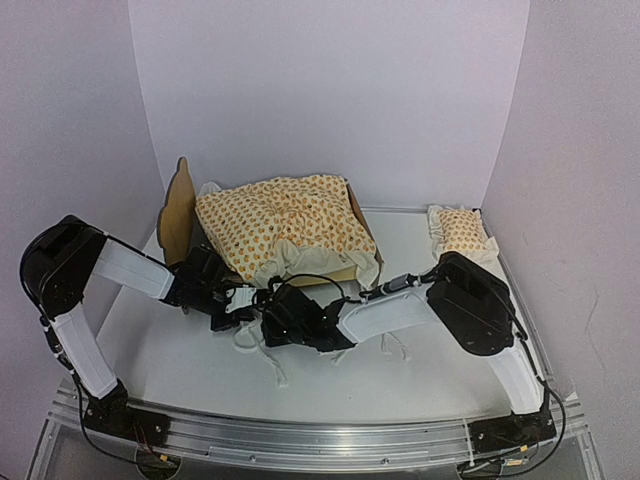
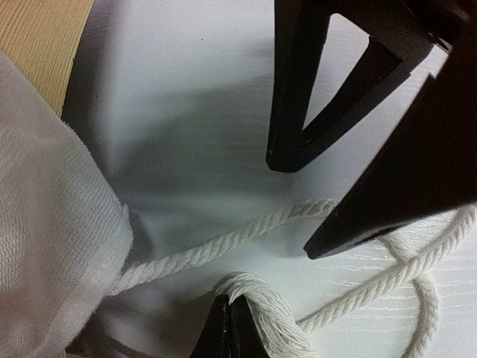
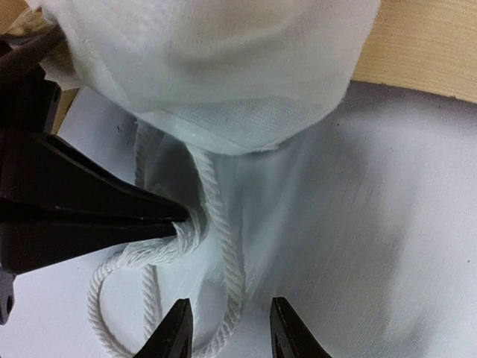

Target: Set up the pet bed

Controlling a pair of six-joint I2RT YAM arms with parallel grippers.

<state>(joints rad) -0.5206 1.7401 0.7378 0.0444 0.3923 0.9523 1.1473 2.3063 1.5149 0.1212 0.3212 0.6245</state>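
Observation:
The pet bed (image 1: 178,208), light plywood with a scalloped headboard, stands at the back left with the orange-patterned mattress cushion (image 1: 282,225) lying on it. Its plywood rail shows in the left wrist view (image 2: 43,37) and the right wrist view (image 3: 425,45). The cushion's white ruffle (image 3: 209,67) hangs over the rail, and a white cord (image 3: 218,224) runs from it onto the table. My left gripper (image 2: 229,302) is shut on a loop of this cord (image 2: 261,294). My right gripper (image 3: 229,317) is open with the cord lying between its fingers, right beside the left gripper (image 3: 112,216).
A small matching pillow (image 1: 460,230) lies at the back right by the wall. More loose white cord (image 1: 275,370) trails on the white table in front of the grippers. Both arms meet in front of the bed (image 1: 260,310). White walls close three sides.

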